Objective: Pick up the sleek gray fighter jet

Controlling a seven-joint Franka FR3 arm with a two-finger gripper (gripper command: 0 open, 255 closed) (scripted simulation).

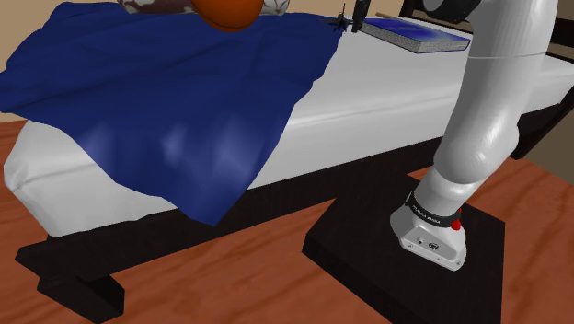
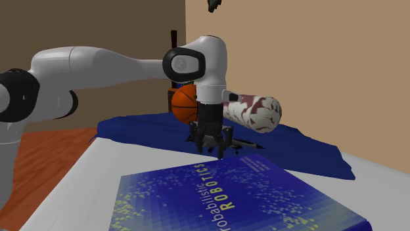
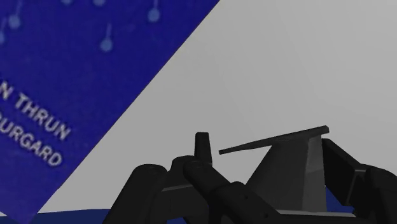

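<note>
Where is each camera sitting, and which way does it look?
Shoulder view: beside the stand, looking down across the bed; arm and stand show.
Second exterior view: low over the bed, facing the arm across the book; arm and gripper show.
Wrist view: on the hand, looking down at the gray jet and bed; gripper shows.
Shared: all three show the blue book.

The blue book reads "Probabilistic ROBOTICS", with "THRUN" on its cover.
</note>
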